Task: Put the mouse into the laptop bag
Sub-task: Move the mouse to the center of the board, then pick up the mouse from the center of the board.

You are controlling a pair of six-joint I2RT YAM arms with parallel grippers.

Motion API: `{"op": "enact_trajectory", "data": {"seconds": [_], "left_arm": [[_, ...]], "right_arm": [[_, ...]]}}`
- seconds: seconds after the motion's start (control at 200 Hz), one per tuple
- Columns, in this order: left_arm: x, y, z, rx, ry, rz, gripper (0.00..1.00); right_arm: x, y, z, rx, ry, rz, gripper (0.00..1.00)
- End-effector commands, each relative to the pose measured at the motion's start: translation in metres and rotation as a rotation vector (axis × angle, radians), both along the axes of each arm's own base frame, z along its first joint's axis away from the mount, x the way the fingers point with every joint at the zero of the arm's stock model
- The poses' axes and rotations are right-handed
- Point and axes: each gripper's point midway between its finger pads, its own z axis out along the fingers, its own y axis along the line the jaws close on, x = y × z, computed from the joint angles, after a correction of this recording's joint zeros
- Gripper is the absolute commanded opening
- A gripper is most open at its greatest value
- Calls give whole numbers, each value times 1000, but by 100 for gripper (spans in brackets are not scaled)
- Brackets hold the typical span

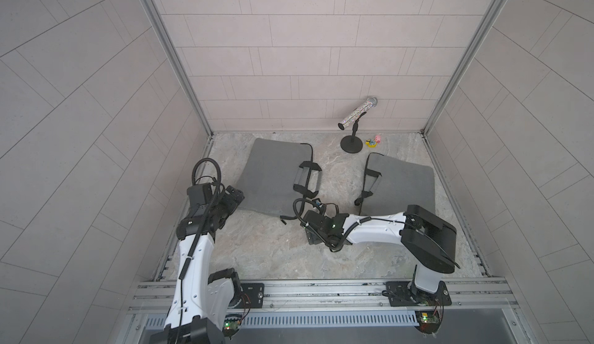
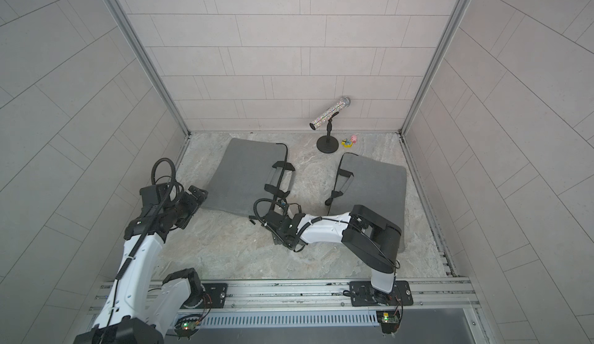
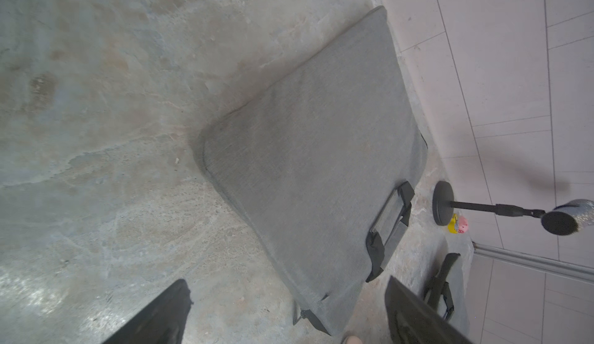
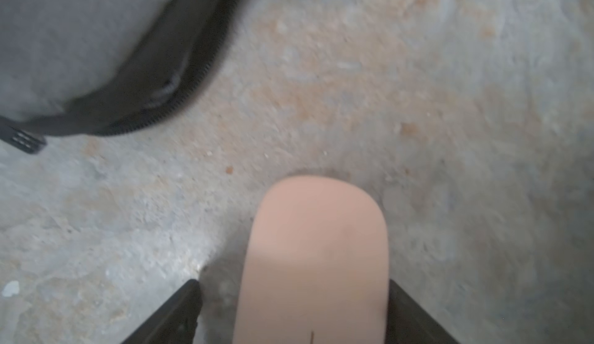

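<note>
Right gripper (image 4: 294, 281) jaws apart, astride mouse (image 4: 316, 255): one touching, other gapped. Uneven closing may shove mouse out. Left gripper (image 3: 287, 279) jaws apart, empty.

A smooth, pale pink, rounded computer mouse (image 4: 316, 262) lay on the mottled grey-and-tan stone tabletop (image 4: 450, 101), between the black fingers (image 4: 173, 316) of the right gripper (image 4: 293, 283). One finger met its side; the other stood off with a gap. Nearby lay a grey fabric laptop bag (image 4: 64, 37), apart from the mouse, edged with a black zipper (image 4: 193, 69).
</note>
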Motion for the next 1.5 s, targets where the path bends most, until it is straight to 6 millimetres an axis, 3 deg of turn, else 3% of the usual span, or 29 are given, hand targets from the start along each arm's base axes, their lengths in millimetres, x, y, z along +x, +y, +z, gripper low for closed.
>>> {"op": "enact_trajectory", "data": {"seconds": [0.0, 0.17, 0.295, 0.43, 0.515, 0.66, 0.746, 0.871, 1.071, 1.366, 1.456, 1.491], "left_arm": [[6, -6, 12, -2, -73, -50, 98], [5, -6, 14, 4, -87, -52, 99], [8, -13, 18, -18, -111, -83, 98], [16, -36, 27, -26, -171, -158, 99], [28, -69, 30, 35, -180, -223, 100], [53, -148, 45, 266, -148, -444, 99], [71, -182, 38, 337, -57, -539, 94], [99, -207, -1, 404, 93, -598, 87], [133, -189, -58, 619, 277, -602, 84], [147, -198, -135, 687, 467, -735, 74], [148, -196, -144, 706, 505, -736, 58], [148, -195, -146, 715, 516, -736, 47]], "right_arm": [[-4, -15, -23, -76, 58, 7, 78], [-6, -25, -21, -79, 59, -8, 57], [-7, -35, -17, -81, 45, -18, 55], [0, -53, -10, -61, 47, -52, 53], [7, -72, 3, -33, 33, -93, 53], [24, -108, 26, 41, 8, -183, 54], [33, -125, 36, 82, -26, -230, 58], [41, -133, 43, 168, -35, -269, 60], [47, -125, 53, 204, -54, -249, 60], [50, -108, 56, 278, -43, -211, 60], [49, -110, 53, 274, -42, -214, 60], [48, -110, 51, 272, -41, -215, 60]]}}
